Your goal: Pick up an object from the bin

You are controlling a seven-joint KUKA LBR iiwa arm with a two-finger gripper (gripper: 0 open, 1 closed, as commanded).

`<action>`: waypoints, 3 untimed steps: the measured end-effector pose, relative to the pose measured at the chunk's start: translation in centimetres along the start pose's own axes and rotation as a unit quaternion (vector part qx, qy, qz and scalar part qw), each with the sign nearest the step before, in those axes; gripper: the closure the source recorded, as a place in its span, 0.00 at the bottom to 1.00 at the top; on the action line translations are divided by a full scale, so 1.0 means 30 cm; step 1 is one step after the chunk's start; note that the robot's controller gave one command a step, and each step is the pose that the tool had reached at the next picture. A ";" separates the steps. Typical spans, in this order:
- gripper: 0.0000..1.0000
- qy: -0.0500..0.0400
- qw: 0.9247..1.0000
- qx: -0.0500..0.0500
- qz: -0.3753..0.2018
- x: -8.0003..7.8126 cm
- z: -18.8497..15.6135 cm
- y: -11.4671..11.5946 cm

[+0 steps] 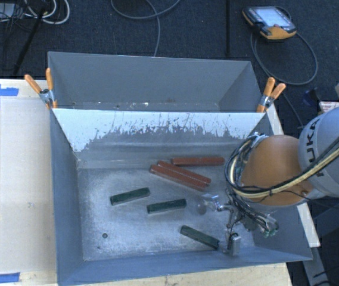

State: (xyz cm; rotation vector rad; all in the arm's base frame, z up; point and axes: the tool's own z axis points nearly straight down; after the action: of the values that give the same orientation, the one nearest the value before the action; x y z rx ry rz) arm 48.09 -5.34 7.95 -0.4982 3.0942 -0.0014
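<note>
Start at the front of the bin [157, 94]. Your hand [233, 243] is low over the floor near the front right corner. From this angle you cannot tell how far it is open, and nothing can be seen in its hold.

The closest thing is the dark green bar [199, 237]. It lies flat, just beside the hand and to the view's left of it. Its long axis slants from back-left to front-right, and its right end comes up to the hand; whether they touch is not clear. I judge you are over the bar's tip, not its middle, so the grasp should shift left along that axis.

Farther back, the second green bar [166, 206] and the third green bar [130, 196] lie apart. Beyond them are the brown sticks [180, 176].
</note>
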 end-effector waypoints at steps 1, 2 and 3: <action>1.00 0.002 0.998 0.000 0.063 -0.039 0.025 0.133; 0.00 -0.003 0.998 0.001 0.062 -0.046 0.028 0.135; 1.00 0.003 0.998 -0.001 0.061 -0.036 0.032 0.137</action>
State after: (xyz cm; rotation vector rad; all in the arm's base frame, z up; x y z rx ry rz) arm 47.82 -1.09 6.99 -0.3089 3.1249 -0.0004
